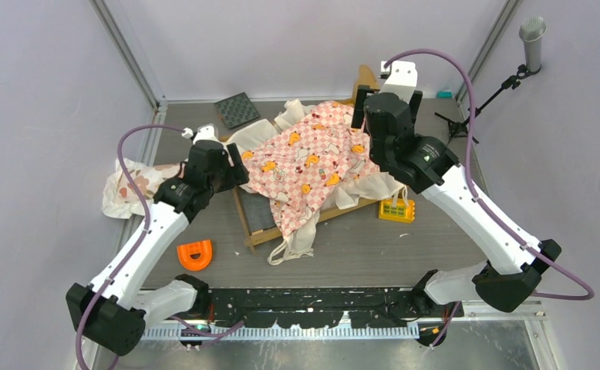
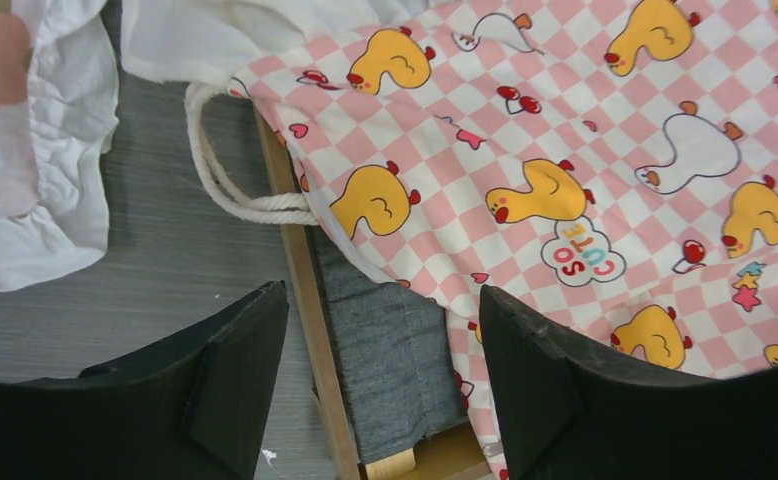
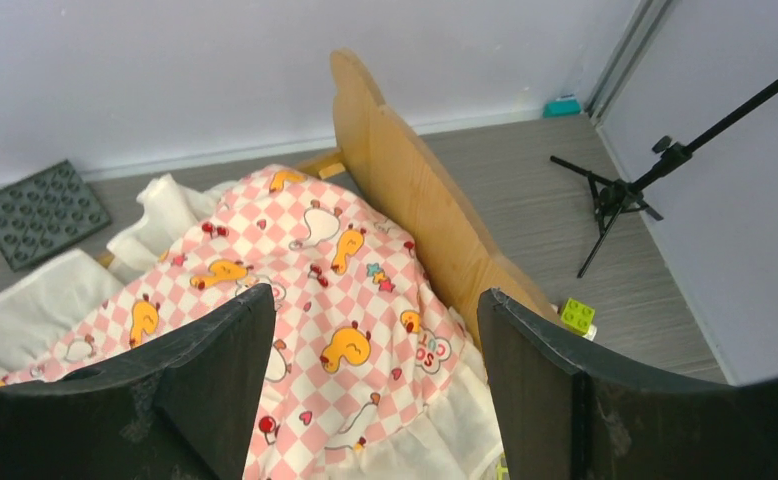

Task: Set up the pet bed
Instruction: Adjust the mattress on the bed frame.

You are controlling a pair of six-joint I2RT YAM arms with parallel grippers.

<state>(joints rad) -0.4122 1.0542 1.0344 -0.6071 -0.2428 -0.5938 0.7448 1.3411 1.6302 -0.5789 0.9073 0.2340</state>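
Note:
The pet bed (image 1: 246,223) stands slantwise mid-table, its wavy headboard (image 1: 365,78) at the far right. A pink-checkered ruffled sheet (image 1: 312,162) with ducks is draped over most of it and hangs off the near side. My left gripper (image 2: 383,295) is open above the bed's left corner, where the wooden rail (image 2: 307,300) and grey mattress (image 2: 385,340) show bare. My right gripper (image 3: 375,300) is open above the sheet (image 3: 305,270), just beside the headboard (image 3: 415,190), with nothing between its fingers. The floral pillow (image 1: 127,185) lies on the table at the left.
A white cord loop (image 2: 225,190) hangs off the sheet's left edge. An orange U-shaped piece (image 1: 195,254) lies near front left, a yellow basket (image 1: 398,209) right of the bed, a dark studded plate (image 1: 237,109) at the back. A microphone stand (image 1: 505,85) stands far right.

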